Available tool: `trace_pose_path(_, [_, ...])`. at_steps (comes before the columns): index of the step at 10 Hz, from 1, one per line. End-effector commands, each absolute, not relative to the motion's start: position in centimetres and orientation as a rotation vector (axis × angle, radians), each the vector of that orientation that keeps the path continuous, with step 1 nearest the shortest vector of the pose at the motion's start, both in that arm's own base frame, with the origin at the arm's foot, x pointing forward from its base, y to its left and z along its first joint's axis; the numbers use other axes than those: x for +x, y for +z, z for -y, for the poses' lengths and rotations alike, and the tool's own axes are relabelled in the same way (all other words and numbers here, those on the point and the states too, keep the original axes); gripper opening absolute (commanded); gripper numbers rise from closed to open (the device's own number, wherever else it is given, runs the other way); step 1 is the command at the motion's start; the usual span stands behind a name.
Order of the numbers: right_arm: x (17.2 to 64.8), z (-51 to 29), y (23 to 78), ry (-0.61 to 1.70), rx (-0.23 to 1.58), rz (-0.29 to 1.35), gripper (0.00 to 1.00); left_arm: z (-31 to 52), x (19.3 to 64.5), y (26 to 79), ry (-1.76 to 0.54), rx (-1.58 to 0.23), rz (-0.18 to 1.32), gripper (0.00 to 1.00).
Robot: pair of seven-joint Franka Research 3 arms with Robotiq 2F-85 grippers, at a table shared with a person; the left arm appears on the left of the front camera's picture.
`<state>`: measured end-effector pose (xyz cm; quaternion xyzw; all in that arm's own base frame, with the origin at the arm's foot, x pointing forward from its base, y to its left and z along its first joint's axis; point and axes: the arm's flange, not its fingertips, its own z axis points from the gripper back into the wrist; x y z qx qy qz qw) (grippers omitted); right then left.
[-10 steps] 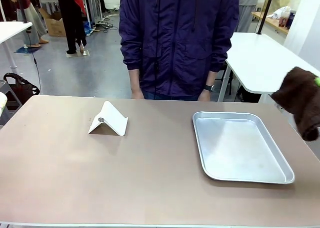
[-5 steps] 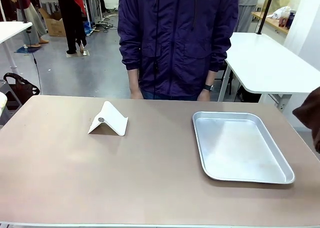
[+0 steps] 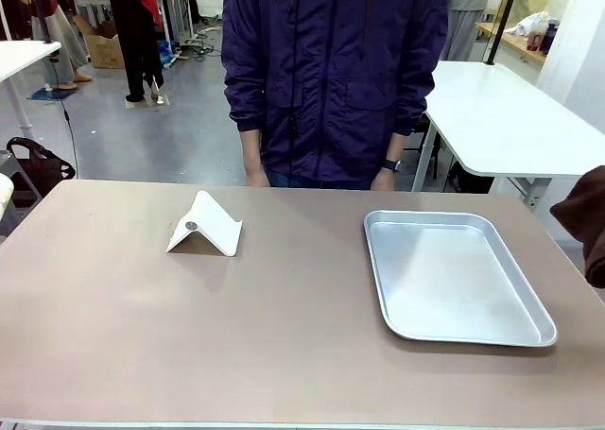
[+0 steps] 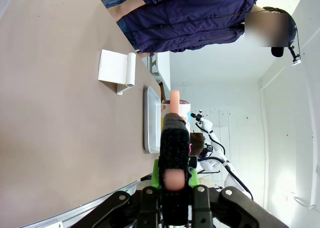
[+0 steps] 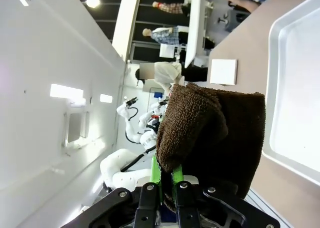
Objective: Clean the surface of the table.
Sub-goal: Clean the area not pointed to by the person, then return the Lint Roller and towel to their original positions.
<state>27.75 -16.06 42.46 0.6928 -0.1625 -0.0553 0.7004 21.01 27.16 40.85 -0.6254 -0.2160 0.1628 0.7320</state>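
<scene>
The right hand point(image 5: 165, 180) is closed on a dark brown cloth point(image 5: 210, 133), which hangs over its fingers. The left hand point(image 4: 174, 175) is closed around a black brush-like tool point(image 4: 174, 143).

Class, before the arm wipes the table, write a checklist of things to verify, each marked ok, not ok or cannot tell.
1. Brown cloth held in right hand: ok.
2. Cloth over the table: not ok, it hangs at the right edge.
3. Tabletop free for wiping: not ok, white folded stand and metal tray sit on it.
4. Person's hands off the table: ok.
5. Left hand free: not ok, shut on a black-and-pink tool.
</scene>
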Motion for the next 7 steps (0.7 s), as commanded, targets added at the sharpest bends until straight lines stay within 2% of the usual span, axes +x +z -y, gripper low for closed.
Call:
trace_pose_path(1, [27.32, 15.94, 42.91, -0.104, 1.550, 0.354, 0.02, -27.11, 21.13, 41.09, 0.358, -1.384, 0.494, 0.22])
trace_pose_path(7, [27.32, 15.94, 42.91, -0.104, 1.550, 0.354, 0.02, -27.11, 21.13, 41.09, 0.358, -1.384, 0.494, 0.22])
